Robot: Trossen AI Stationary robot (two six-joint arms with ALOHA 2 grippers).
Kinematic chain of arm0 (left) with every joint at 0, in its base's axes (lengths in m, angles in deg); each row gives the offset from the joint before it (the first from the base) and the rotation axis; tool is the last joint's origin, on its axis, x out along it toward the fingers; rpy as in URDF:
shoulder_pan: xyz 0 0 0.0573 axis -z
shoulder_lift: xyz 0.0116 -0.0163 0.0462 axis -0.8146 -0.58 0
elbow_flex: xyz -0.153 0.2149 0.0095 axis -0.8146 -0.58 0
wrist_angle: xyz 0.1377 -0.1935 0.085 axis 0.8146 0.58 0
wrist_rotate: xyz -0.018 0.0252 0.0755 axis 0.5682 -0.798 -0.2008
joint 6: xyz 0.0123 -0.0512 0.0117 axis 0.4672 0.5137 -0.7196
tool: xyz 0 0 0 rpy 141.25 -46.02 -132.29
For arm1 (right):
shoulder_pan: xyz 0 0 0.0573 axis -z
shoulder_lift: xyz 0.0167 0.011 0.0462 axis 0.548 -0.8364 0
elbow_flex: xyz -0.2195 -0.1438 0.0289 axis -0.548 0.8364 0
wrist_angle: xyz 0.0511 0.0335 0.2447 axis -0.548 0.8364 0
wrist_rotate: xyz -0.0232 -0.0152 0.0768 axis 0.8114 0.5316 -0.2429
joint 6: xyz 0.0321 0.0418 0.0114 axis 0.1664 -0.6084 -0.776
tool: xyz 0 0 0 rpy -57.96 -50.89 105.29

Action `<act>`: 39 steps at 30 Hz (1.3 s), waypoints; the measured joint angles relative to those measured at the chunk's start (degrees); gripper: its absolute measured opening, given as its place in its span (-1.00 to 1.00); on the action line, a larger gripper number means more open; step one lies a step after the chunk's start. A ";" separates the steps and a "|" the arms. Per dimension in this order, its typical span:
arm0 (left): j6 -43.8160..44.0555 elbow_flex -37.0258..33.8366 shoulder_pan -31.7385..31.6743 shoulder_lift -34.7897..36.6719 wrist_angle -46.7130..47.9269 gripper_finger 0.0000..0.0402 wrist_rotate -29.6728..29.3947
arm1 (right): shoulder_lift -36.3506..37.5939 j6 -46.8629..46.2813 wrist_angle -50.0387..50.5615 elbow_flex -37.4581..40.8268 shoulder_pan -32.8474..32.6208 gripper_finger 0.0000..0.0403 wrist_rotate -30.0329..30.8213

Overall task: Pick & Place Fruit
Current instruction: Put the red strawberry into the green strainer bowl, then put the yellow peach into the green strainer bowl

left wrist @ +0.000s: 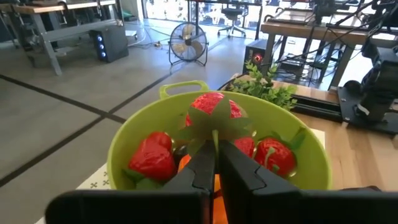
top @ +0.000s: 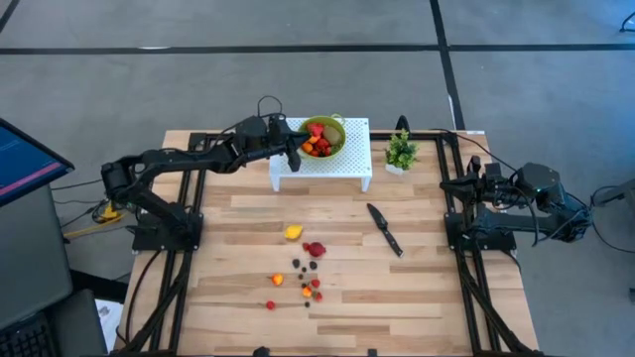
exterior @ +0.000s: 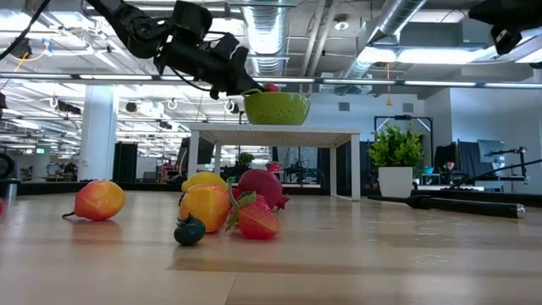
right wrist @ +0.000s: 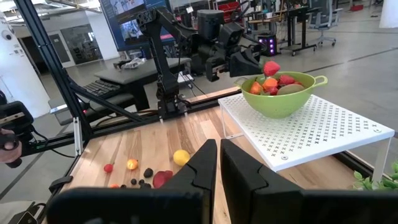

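Over the green colander (top: 324, 136), the left tool (top: 296, 151) pinches a strawberry (left wrist: 211, 112) by its leaves; right tool (right wrist: 219, 163) idles closed at the surface's (top: 427, 288) edge.

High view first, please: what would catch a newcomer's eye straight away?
The green bowl heaped with red fruit on the white rack, with the left gripper shut at its rim, holding a strawberry by its leaves. Then the loose fruit mid-table, the knife beside it.
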 joint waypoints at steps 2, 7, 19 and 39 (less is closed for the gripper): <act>0.01 0.00 0.00 0.00 -0.01 -0.96 0.02 | 0.00 0.00 0.00 0.00 -0.01 -0.92 0.00; 0.00 0.00 0.00 0.00 -0.03 -0.86 0.04 | 0.02 0.00 0.00 0.00 -0.02 -0.92 0.00; 0.01 -0.09 1.20 1.88 0.14 -0.48 2.07 | 0.00 0.00 0.00 0.00 -0.02 -0.92 0.00; -1.62 -0.07 22.21 16.36 16.97 -0.47 2.43 | 0.00 -0.01 0.00 0.00 -0.02 -0.92 0.00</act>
